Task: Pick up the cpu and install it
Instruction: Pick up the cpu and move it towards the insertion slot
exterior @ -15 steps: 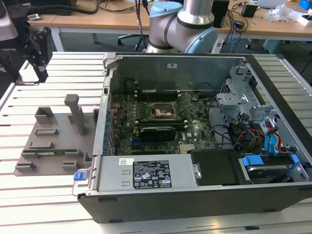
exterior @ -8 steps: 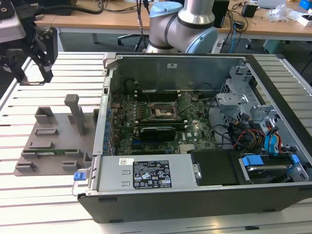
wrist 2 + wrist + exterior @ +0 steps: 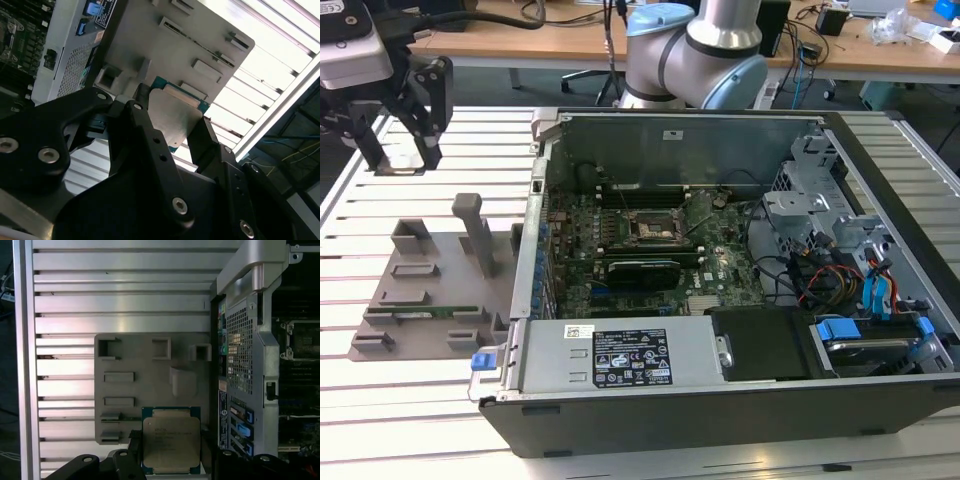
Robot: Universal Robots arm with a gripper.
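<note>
The cpu [image 3: 171, 440], a flat square chip with a silver-grey top plate and a green rim, sits between the two black fingers [image 3: 145, 132] of my gripper [image 3: 175, 125], which is shut on its edges. In the exterior view the gripper [image 3: 398, 155] hangs above the slatted table at the far left, off the grey fixture tray [image 3: 430, 270]. The first wrist view has the gripper [image 3: 172, 462] holding the chip above that tray [image 3: 150, 385]. The black-framed socket [image 3: 655, 228] lies on the motherboard inside the open computer case [image 3: 740, 390]; it also shows in the first wrist view as the socket [image 3: 302, 340].
The fixture tray carries upright grey posts [image 3: 475, 230] and a long green memory stick [image 3: 420, 312]. The case's metal side wall [image 3: 245, 360] stands between tray and motherboard. Drive cages and cables [image 3: 840, 260] fill the case on the exterior view's right. The arm's base [image 3: 695, 55] stands behind the case.
</note>
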